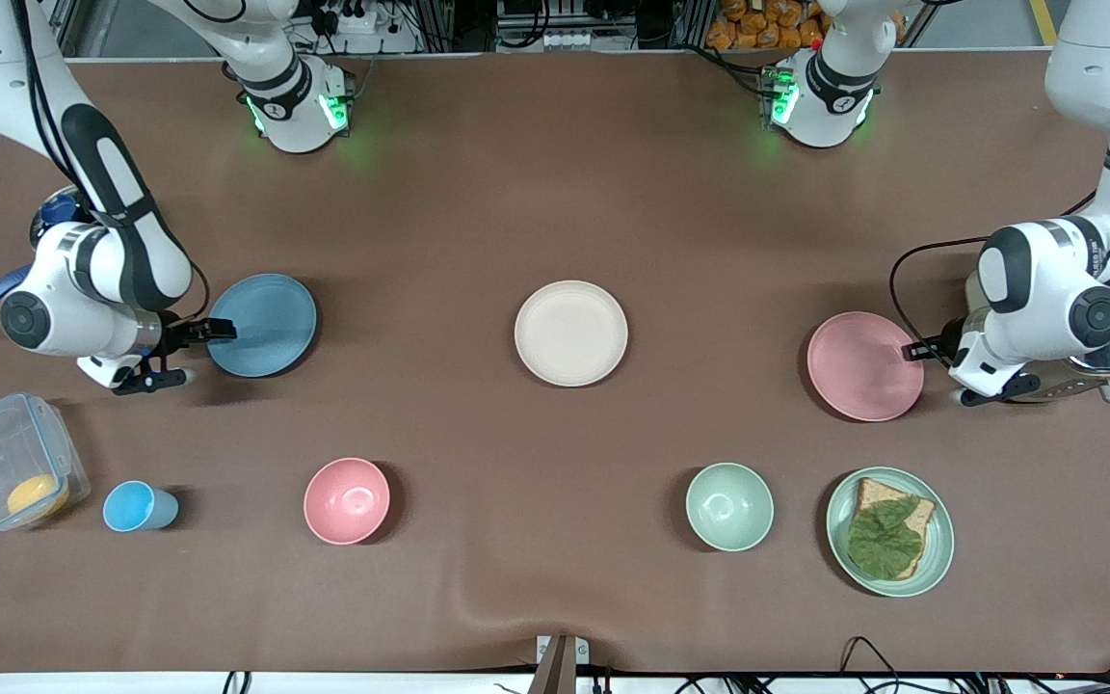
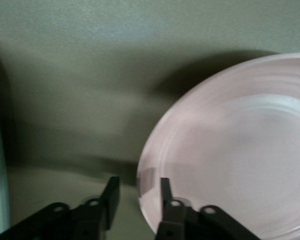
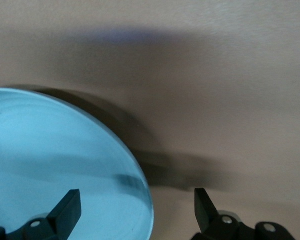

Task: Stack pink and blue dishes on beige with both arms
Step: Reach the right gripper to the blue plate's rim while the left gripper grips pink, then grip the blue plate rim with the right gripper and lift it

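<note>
The beige plate [image 1: 570,333] lies at the table's middle. The light blue plate [image 1: 264,324] lies toward the right arm's end. My right gripper [image 1: 198,349] is at its rim and wide open. In the right wrist view one finger [image 3: 67,210] is over the blue plate [image 3: 54,170] and the other is off it, with the right gripper [image 3: 137,202] astride the rim. The pink plate [image 1: 863,366] lies toward the left arm's end. My left gripper [image 1: 923,355] is open, and in the left wrist view the left gripper [image 2: 138,192] straddles the rim of the pink plate [image 2: 230,160] with a narrow gap.
Nearer the front camera stand a clear box [image 1: 11,472] holding something orange, a small blue cup [image 1: 136,506], a deep pink bowl [image 1: 347,500], a pale green bowl [image 1: 729,506] and a pale green plate [image 1: 940,540] with bread and a leaf. A toaster [image 1: 1109,359] sits beside the left arm's wrist.
</note>
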You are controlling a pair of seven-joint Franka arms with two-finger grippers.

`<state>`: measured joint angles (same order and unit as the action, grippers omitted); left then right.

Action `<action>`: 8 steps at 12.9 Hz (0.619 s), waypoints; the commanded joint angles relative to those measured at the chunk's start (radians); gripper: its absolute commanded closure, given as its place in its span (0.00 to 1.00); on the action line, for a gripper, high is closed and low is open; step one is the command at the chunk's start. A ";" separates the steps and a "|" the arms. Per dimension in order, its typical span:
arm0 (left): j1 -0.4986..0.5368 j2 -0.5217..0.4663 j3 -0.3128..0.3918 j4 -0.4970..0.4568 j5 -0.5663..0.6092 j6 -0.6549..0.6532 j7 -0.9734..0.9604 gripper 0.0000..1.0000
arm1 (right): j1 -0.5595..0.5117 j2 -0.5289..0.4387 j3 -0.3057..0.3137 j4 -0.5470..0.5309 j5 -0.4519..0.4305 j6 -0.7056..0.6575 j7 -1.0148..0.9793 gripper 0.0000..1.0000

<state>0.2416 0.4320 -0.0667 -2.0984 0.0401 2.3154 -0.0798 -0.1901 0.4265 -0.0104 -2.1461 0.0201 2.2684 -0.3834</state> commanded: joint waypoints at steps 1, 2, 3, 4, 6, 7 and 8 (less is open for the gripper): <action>0.027 0.016 -0.013 0.012 -0.025 0.007 0.032 0.65 | 0.000 0.017 0.010 0.008 0.017 -0.012 -0.040 0.19; 0.027 0.017 -0.013 0.014 -0.025 0.005 0.032 0.78 | -0.002 0.020 0.010 0.009 0.017 -0.019 -0.040 0.31; 0.025 0.016 -0.013 0.015 -0.026 0.005 0.032 0.89 | -0.003 0.026 0.010 0.011 0.017 -0.030 -0.040 0.48; 0.025 0.016 -0.015 0.015 -0.025 0.005 0.032 0.88 | -0.002 0.028 0.010 0.014 0.017 -0.044 -0.040 0.67; 0.025 0.016 -0.015 0.015 -0.026 0.005 0.032 0.78 | 0.000 0.029 0.012 0.026 0.018 -0.072 -0.038 0.94; 0.027 0.021 -0.015 0.015 -0.028 0.007 0.032 0.76 | 0.000 0.035 0.012 0.044 0.017 -0.099 -0.037 1.00; 0.027 0.025 -0.015 0.020 -0.040 0.007 0.032 0.76 | 0.000 0.047 0.012 0.075 0.017 -0.146 -0.035 1.00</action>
<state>0.2585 0.4421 -0.0739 -2.0945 0.0382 2.3161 -0.0727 -0.1872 0.4499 -0.0036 -2.1288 0.0201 2.1904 -0.4032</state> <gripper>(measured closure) 0.753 0.749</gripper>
